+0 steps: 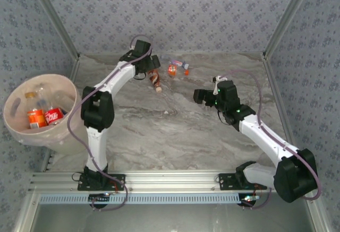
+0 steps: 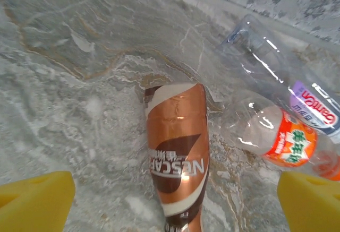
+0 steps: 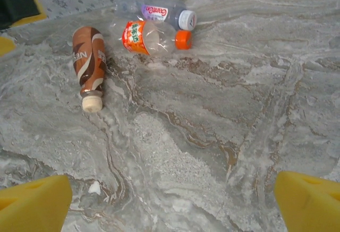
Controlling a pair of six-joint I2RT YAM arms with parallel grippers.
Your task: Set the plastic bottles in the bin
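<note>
Three plastic bottles lie at the table's far middle: a brown-labelled one (image 1: 154, 80) (image 2: 178, 152) (image 3: 88, 59), an orange-labelled one with an orange cap (image 1: 172, 70) (image 2: 284, 142) (image 3: 151, 36), and a clear one with a purple-and-white label (image 1: 184, 66) (image 2: 297, 96) (image 3: 159, 12). My left gripper (image 1: 150, 65) (image 2: 172, 205) hangs open just above the brown bottle, which lies between its yellow pads (image 2: 34, 203), untouched. My right gripper (image 1: 202, 95) (image 3: 172, 203) is open over bare table, to the right of the bottles. The bin (image 1: 58, 80) leans at the far left, holding several bottles (image 1: 36, 118).
Patterned walls close in the table on the back and both sides, and the three bottles lie close to the back wall (image 1: 212, 25). A small white scrap (image 3: 94, 188) lies on the marble surface (image 1: 175, 136). The bin overhangs the table's left edge.
</note>
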